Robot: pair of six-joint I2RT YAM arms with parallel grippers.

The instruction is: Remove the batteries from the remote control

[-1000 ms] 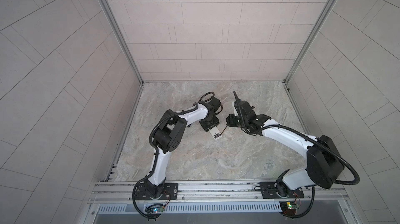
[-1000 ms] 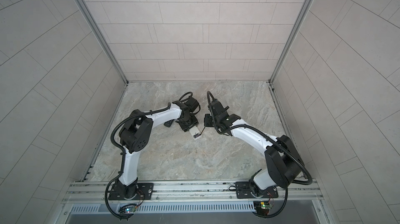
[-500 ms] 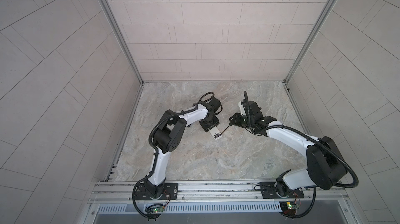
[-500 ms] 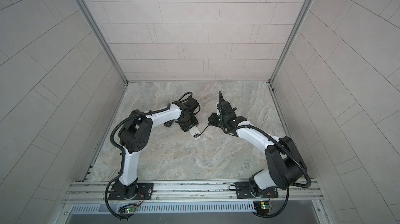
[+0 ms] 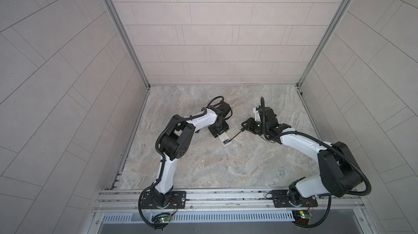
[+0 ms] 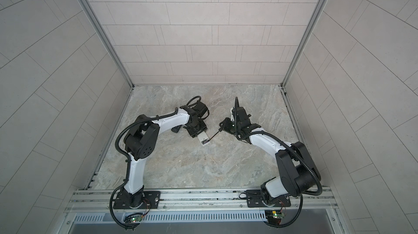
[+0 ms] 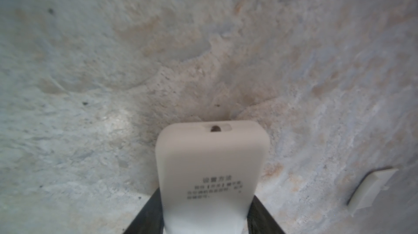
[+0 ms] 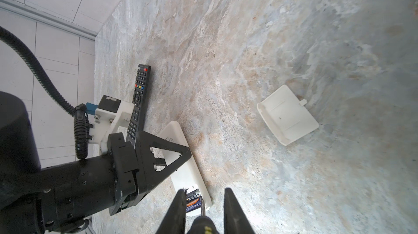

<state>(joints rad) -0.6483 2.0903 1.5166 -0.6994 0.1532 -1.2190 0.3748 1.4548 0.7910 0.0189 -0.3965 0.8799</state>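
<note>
Right wrist view: right gripper (image 8: 204,191), clenched on the screwdriver (image 8: 202,224), has swung round, keeping the tip at the open end of the white remote (image 8: 188,173); left gripper (image 7: 204,210) grasps that remote. One battery (image 8: 193,203) sits seated there; prying likely begins next.

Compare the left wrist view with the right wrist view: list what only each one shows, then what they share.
Only left wrist: the small hole at the end of the white remote. Only right wrist: the black remote, the screwdriver and a battery in the open bay. Both: that white remote, the loose white cover and the marble table.
</note>
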